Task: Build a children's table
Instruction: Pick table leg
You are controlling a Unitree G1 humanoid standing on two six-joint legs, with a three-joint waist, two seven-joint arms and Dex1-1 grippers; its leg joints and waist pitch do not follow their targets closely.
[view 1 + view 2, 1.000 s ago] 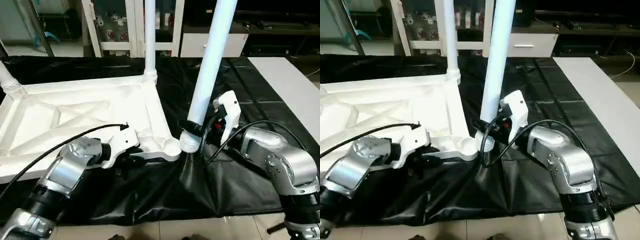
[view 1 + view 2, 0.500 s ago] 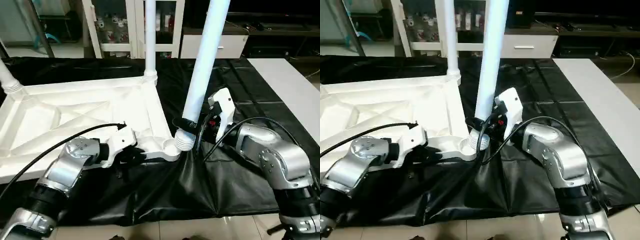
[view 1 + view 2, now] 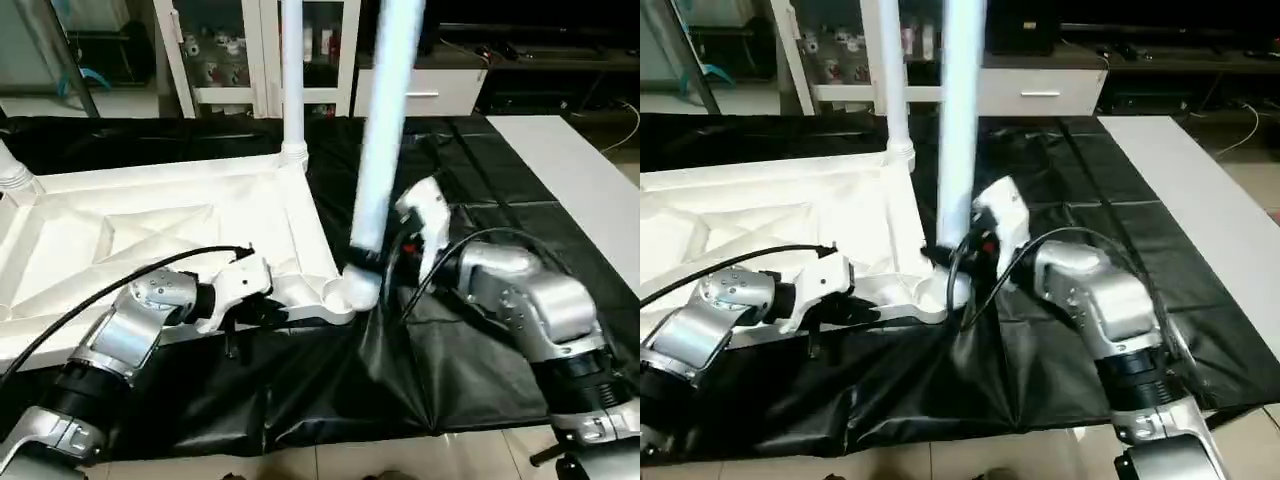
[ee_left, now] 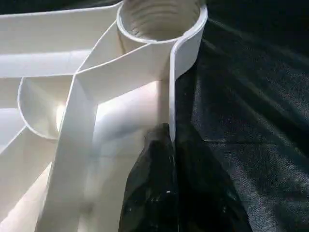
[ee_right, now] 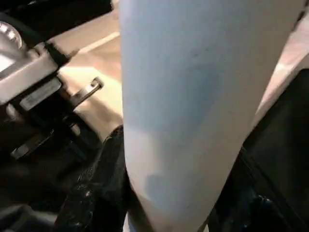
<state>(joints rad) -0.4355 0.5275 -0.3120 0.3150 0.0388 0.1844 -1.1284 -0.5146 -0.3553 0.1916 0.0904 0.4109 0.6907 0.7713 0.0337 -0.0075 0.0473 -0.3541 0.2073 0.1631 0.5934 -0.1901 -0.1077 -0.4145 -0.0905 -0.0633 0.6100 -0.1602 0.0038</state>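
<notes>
Your left gripper (image 4: 170, 159) pinched the tabletop (image 3: 150, 225) rim beside the corner socket (image 4: 159, 21) — your right gripper (image 3: 385, 262) clasped the upright leg (image 3: 385, 130) above it.

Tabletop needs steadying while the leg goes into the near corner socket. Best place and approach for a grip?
Pinch the thin upright edge wall of the tabletop beside the near corner socket, coming in low from the robot's side. The wall is narrow enough for fingers to straddle. The left gripper is shut on it there.
</notes>
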